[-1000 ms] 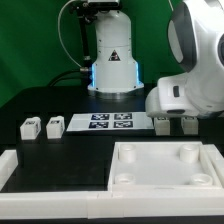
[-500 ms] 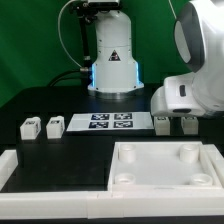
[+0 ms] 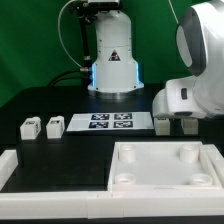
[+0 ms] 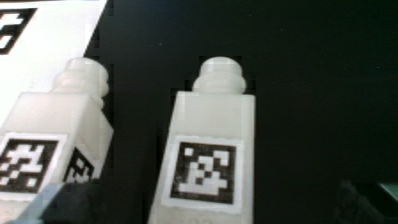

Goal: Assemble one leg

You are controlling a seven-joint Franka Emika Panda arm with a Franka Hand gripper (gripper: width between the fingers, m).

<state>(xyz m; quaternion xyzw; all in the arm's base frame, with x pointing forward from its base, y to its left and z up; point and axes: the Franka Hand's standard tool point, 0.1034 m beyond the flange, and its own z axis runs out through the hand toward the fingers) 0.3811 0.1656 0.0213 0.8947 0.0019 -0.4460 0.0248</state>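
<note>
Two white legs with tags stand at the exterior view's right, one (image 3: 162,124) beside the marker board and one (image 3: 187,125) further right, under the arm's white hand (image 3: 190,98). In the wrist view both lie side by side, pegs pointing away. My gripper (image 4: 214,205) is open, with a dark finger (image 4: 63,205) between the two legs and the other finger at the frame's edge. They straddle the nearer leg (image 4: 215,145) without touching it. The other leg (image 4: 57,130) lies outside the jaws. Two more legs (image 3: 30,127) (image 3: 54,126) sit at the exterior view's left.
The large white square piece (image 3: 165,166) with round corner sockets lies at the front. The marker board (image 3: 110,122) lies mid-table and shows in the wrist view (image 4: 45,40). A white L-shaped rail (image 3: 12,166) sits front left. The robot base (image 3: 112,60) stands behind.
The arm's hand has shifted slightly toward the exterior view's right over the two right-hand legs. No part has moved.
</note>
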